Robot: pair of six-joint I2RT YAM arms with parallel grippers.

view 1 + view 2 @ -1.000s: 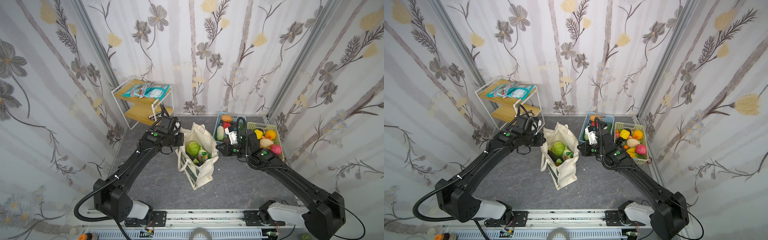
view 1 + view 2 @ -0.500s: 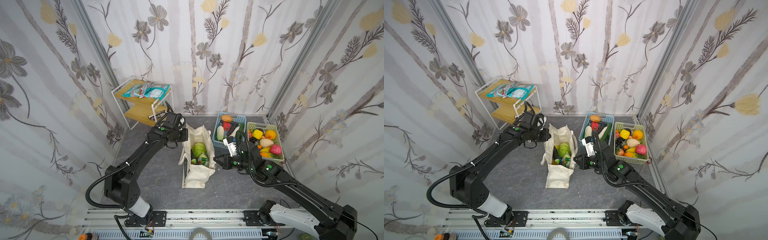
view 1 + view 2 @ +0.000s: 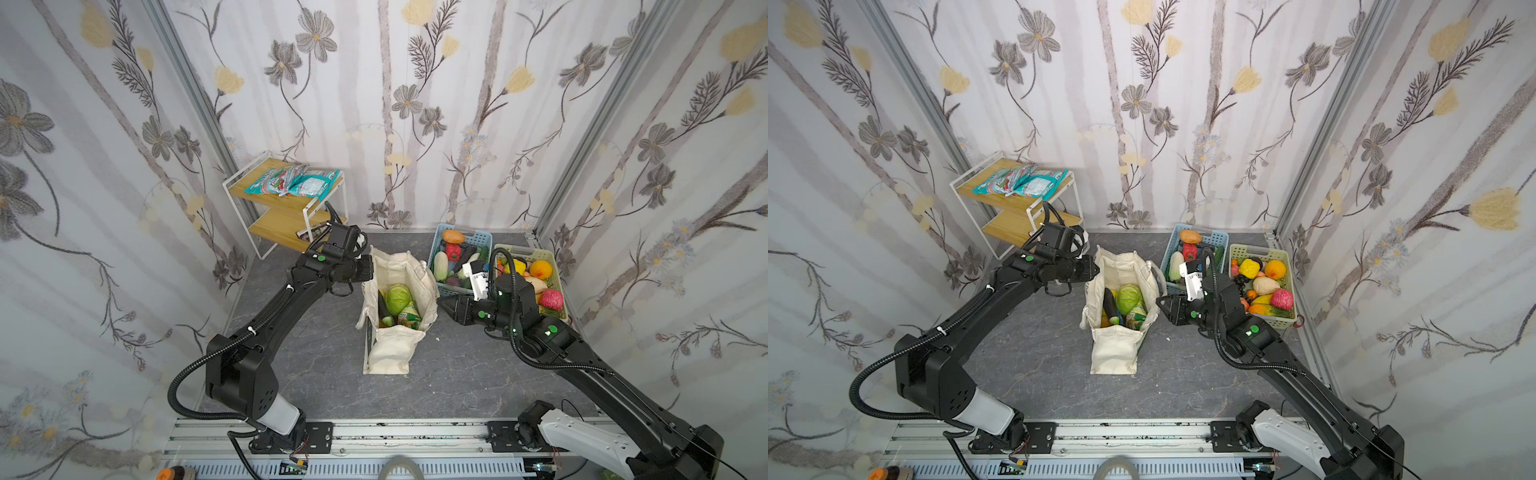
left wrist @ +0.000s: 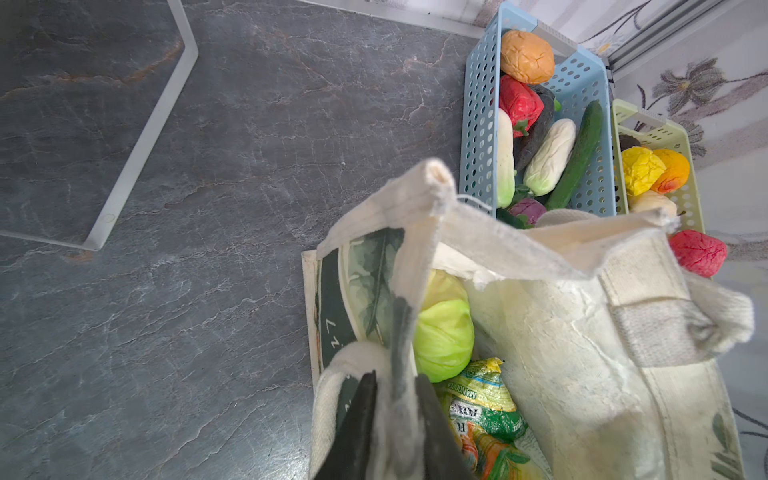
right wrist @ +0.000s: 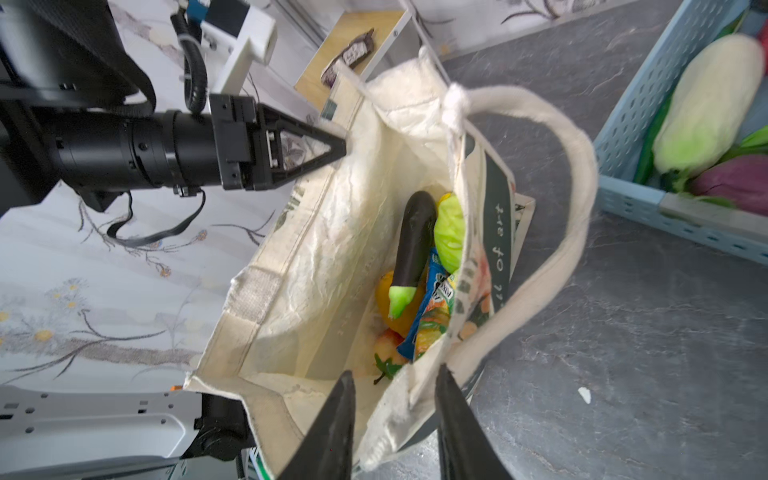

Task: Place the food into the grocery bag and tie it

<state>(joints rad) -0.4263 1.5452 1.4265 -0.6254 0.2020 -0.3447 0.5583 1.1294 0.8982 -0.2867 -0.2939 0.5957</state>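
Note:
The cream grocery bag (image 3: 390,353) (image 3: 1115,353) stands open mid-floor. Inside lies food: a green cabbage (image 3: 398,299) (image 4: 444,336), a dark eggplant (image 5: 413,241), a green snack packet (image 4: 482,399) and a yellow fruit (image 5: 384,291). My left gripper (image 3: 371,270) (image 4: 397,376) is at the bag's left rim, its narrow jaws pinching the rim cloth beside a strap. My right gripper (image 3: 442,305) (image 5: 395,370) is at the right rim. Its jaws stand apart astride the rim cloth and the foot of the strap, with a gap showing beside one finger.
A blue basket (image 3: 482,241) and a pale green basket (image 3: 519,251), both full of toy produce, stand just right of the bag behind my right arm. A white-framed wooden shelf (image 3: 286,199) with snack packets (image 3: 295,185) fills the back left corner.
The bag has turned from slanted to square on the floor. My right gripper moved slightly at the bag's right rim and its jaws parted. My left gripper shifted slightly toward the far wall.

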